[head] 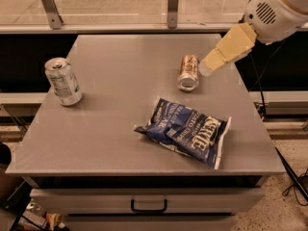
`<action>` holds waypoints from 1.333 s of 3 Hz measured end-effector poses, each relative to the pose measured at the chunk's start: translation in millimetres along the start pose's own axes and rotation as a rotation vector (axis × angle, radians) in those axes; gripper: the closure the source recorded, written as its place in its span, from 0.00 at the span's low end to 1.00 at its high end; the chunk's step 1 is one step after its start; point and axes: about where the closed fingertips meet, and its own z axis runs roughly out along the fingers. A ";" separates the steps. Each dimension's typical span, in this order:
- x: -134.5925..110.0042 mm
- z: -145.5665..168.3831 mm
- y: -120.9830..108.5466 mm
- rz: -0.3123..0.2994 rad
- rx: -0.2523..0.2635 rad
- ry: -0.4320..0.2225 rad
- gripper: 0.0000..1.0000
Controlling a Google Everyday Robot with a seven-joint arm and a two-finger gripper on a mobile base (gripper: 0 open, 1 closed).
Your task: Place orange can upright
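The orange can point(188, 71) lies on its side on the grey table point(120, 100), right of centre, its silver end toward me. My gripper point(208, 68) reaches in from the upper right on a white arm. Its pale tan fingers point(226, 49) point down-left, with the tip just right of the can and close to it. It holds nothing that I can see.
A silver-white can point(63, 81) with a printed label stands upright near the table's left edge. A blue chip bag point(187, 130) lies flat in front of the orange can. A railing runs behind the table. A drawer with a handle point(148, 205) is below the front edge.
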 end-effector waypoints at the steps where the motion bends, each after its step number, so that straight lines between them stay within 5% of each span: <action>1: -6.6 5.2 4.4 0.029 0.031 0.023 0.00; 2: -18.3 24.8 9.7 0.107 0.093 0.095 0.00; 4: -37.3 65.7 7.9 0.301 0.131 0.149 0.00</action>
